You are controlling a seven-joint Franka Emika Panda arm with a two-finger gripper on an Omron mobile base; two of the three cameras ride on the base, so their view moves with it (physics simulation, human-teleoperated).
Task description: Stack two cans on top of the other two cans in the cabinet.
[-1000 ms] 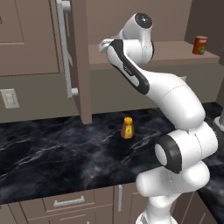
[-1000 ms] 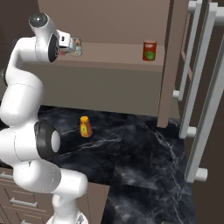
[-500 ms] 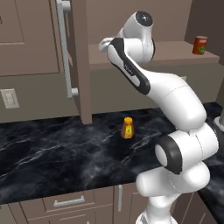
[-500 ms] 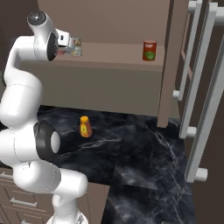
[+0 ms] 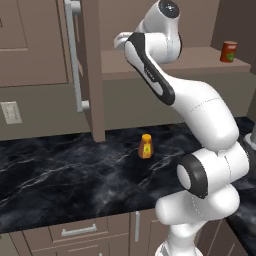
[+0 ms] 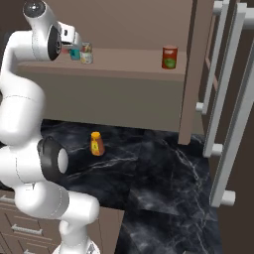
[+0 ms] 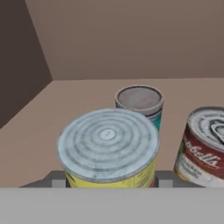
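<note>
Gripping the yellow-labelled can [image 7: 108, 148] with ridged silvery lid, the end effector [image 7: 108, 181] stays clenched.

Your robot arm [image 5: 200, 115] was big, white and round, like fat smooth tubes joined together. It had dark rings at its joints and a rounded white base [image 6: 59, 208].

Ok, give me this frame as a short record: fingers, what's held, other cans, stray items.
fingers: shut on the yellow-label can, just above the cabinet shelf
teal can: upright just behind it
white-and-red can: beside it
red can: alone, far along the shelf
orange bottle: upright on the black counter
stacking: none done yet
</note>
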